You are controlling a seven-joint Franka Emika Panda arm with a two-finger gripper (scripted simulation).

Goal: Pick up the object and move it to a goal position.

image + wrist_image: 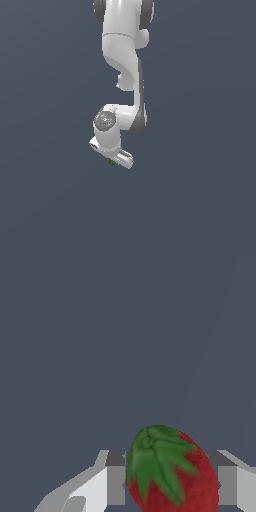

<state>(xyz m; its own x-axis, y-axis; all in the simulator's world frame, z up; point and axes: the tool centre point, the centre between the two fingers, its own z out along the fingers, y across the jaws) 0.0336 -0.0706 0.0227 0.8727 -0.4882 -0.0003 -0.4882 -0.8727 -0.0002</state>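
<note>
1. Centrally, the white gripper (pixel 114 161) pinches a red object (pixel 172 471) with a green patch.
2. Both fingers (pixel 116 483) press its sides, above plain grey ground (pixel 200 200).

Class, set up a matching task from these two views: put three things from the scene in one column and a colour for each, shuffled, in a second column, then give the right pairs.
Column 1
1. strawberry body
2. strawberry leaf cap
3. robot arm

Column 2
A. white
B. red
C. green

Pairs: 1-B, 2-C, 3-A

In the wrist view the strawberry sits between the jaws of the gripper.
</note>
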